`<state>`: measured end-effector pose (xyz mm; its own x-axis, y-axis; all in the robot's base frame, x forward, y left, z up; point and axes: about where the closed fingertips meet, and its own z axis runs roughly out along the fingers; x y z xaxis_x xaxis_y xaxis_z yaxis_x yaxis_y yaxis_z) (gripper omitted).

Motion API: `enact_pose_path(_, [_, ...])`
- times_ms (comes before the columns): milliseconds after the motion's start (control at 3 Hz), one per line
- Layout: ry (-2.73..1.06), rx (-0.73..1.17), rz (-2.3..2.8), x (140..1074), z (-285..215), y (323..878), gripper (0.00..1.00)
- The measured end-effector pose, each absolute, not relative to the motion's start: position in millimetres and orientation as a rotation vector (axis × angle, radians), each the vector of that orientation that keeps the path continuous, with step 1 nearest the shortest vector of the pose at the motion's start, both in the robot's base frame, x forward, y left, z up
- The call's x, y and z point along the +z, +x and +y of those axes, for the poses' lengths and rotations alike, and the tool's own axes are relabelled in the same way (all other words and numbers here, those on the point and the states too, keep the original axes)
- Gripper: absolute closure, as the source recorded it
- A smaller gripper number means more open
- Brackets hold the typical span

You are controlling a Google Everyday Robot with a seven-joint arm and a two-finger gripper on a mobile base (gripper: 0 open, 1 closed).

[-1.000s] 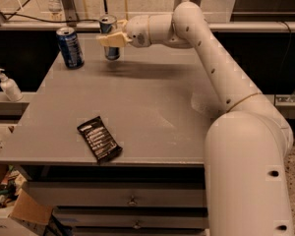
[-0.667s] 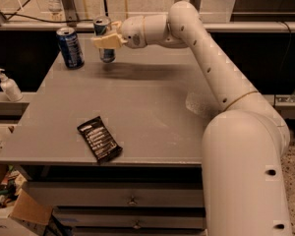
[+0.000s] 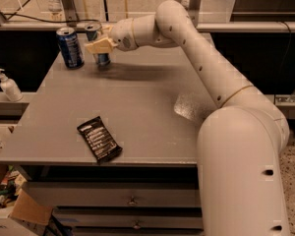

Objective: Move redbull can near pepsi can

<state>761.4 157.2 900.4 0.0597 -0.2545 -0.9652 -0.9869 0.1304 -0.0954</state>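
The pepsi can, wide and dark blue with white markings and a silver top, stands upright at the far left of the grey table. The redbull can, slim with a silver top, stands just right of it, a small gap between them. My gripper is shut on the redbull can, its tan fingers wrapped across the can's middle. The can's base sits at or just above the table top. My white arm reaches in from the right.
A black snack bar wrapper lies near the table's front left. A white pump bottle stands on a lower ledge left of the table. Metal posts and a rail run behind the far edge. Drawers sit below the table top.
My gripper has carried the redbull can leftwards, closer to the pepsi can. The pepsi can and the wrapper have not moved.
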Motion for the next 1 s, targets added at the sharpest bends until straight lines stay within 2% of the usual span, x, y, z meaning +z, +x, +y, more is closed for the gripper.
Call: enact_pose_path(1000, [-1.251,0.904,1.455,892.1,175.2,776.7,1.0])
